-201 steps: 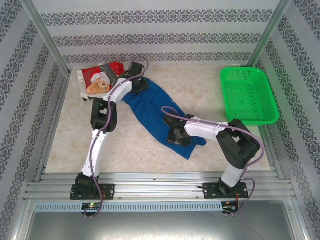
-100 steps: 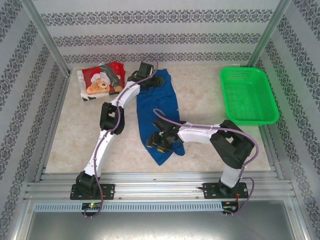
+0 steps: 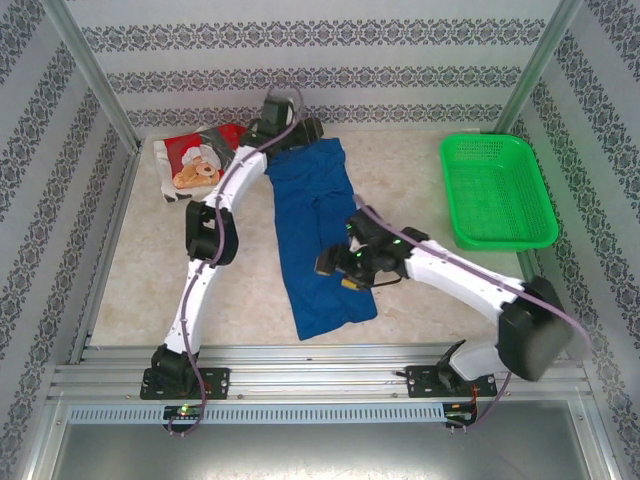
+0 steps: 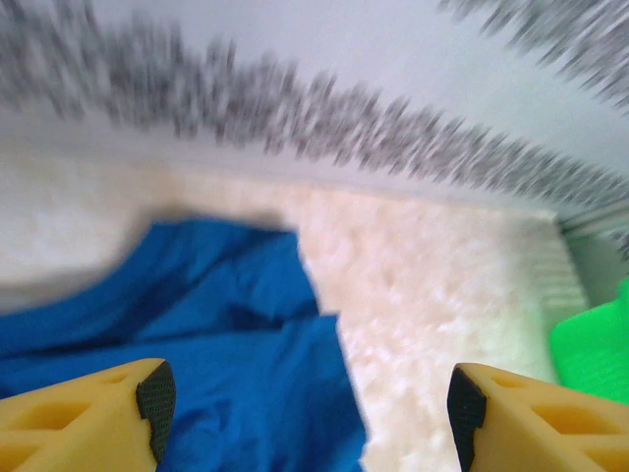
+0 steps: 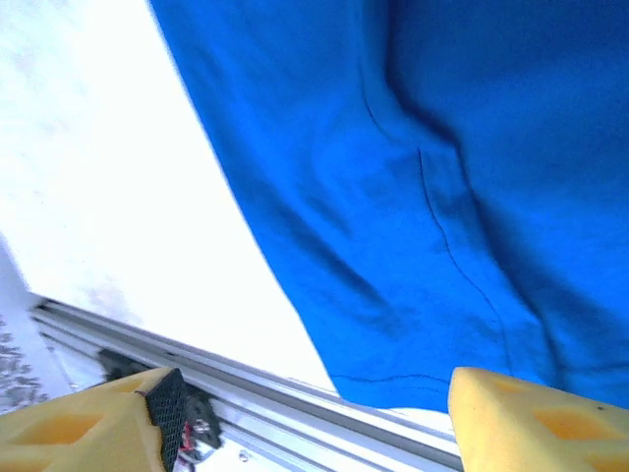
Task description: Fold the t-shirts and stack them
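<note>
The royal-blue t-shirt [image 3: 318, 235] lies as a long folded strip running from the back of the table toward the front edge. My left gripper [image 3: 305, 133] hovers at its far end, open, with nothing between its fingers. In the left wrist view the blue t-shirt [image 4: 197, 334] lies below the left gripper [image 4: 310, 413], and its edge falls in the gap. My right gripper [image 3: 335, 265] hangs open over the strip's right side. The right wrist view has the blue t-shirt [image 5: 413, 177] and its hem beneath the right gripper [image 5: 314, 418]. The red teddy-bear t-shirt [image 3: 200, 160] lies folded at the back left.
A green mesh basket [image 3: 497, 190] stands at the back right, and its corner, the basket [image 4: 595, 344], appears in the left wrist view. Aluminium rails [image 3: 320, 355] run along the table's front edge, close to the blue hem. Patterned walls enclose the table.
The blue t-shirt has been pulled from a slanted heap into a straight strip. Both grippers have opened and let it go; the left moved to the back, the right rose.
</note>
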